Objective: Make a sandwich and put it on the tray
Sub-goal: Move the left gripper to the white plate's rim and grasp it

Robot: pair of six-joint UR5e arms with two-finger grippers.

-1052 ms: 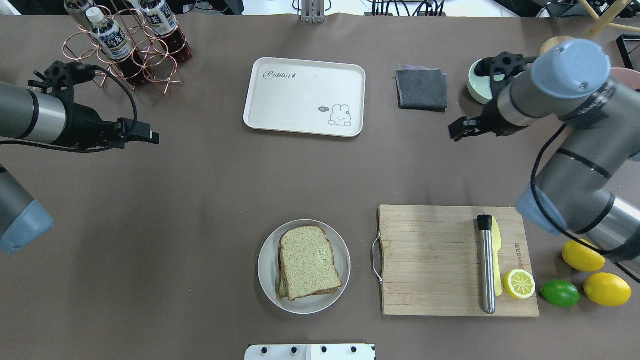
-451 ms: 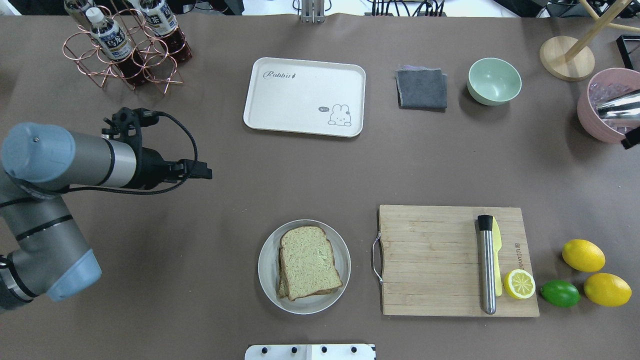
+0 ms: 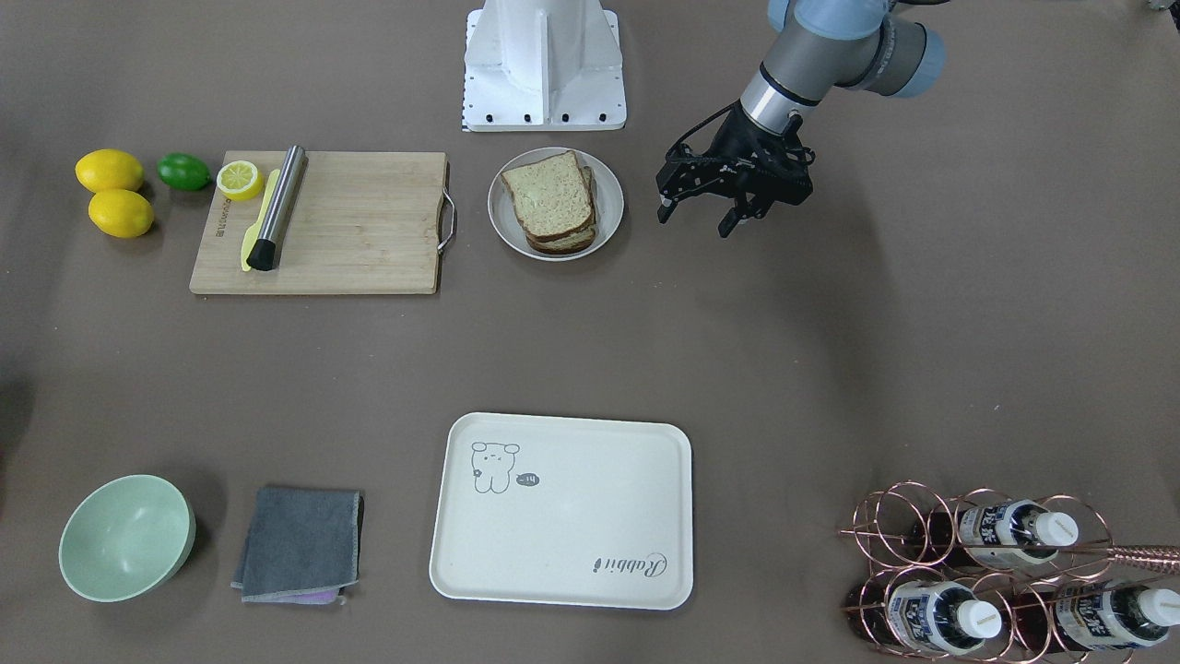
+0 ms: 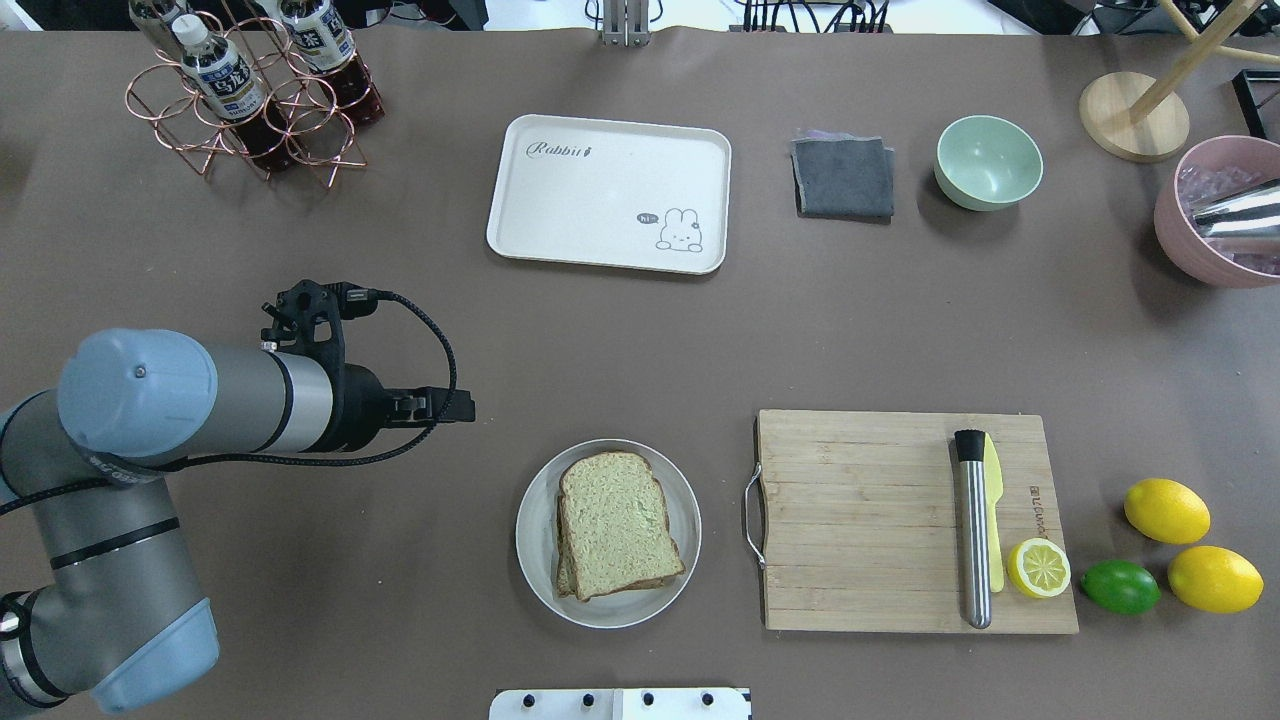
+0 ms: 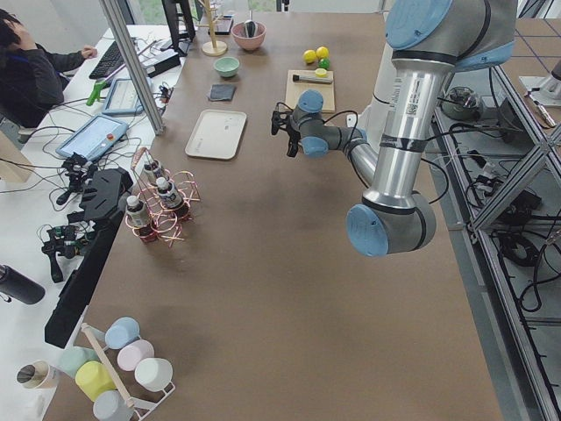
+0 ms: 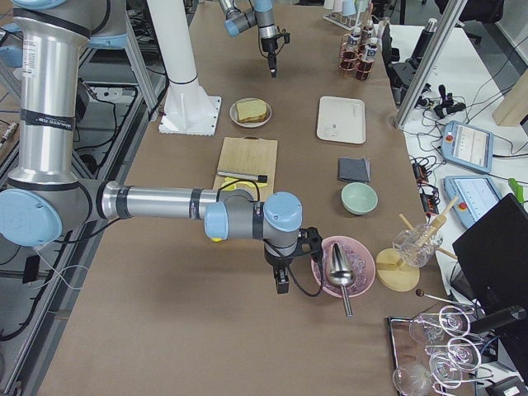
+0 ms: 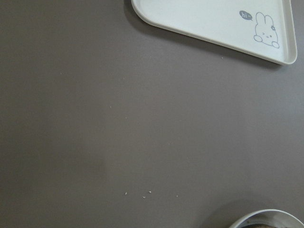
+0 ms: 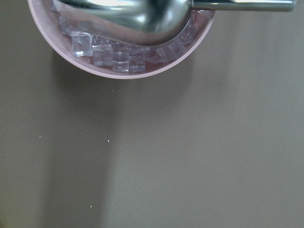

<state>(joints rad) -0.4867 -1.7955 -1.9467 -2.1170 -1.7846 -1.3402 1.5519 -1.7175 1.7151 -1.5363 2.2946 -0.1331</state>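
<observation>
The sandwich (image 4: 613, 522) is a stack of speckled bread slices on a round white plate (image 4: 530, 545) near the robot's edge of the table; it also shows in the front view (image 3: 551, 195). No egg shows between the slices. The cream tray (image 4: 600, 190) lies bare at the far middle, and shows in the front view (image 3: 562, 535) and the left wrist view (image 7: 199, 19). My left gripper (image 4: 462, 408) hovers left of the plate, open and empty, fingers spread in the front view (image 3: 693, 226). My right gripper (image 6: 282, 285) shows only in the right side view; it is empty, but I cannot tell whether it is open or closed.
A wooden cutting board (image 4: 860, 520) right of the plate holds a metal rod, a yellow knife and a half lemon. Lemons and a lime (image 4: 1120, 586) lie beside it. A grey cloth (image 4: 843, 178), green bowl (image 4: 988, 162), pink ice bowl (image 4: 1200, 250) and bottle rack (image 4: 250, 100) stand along the far side.
My left arm has swung toward the robot's side, bringing its gripper close to the plate. My right arm has pulled out of the overhead view to the right.
</observation>
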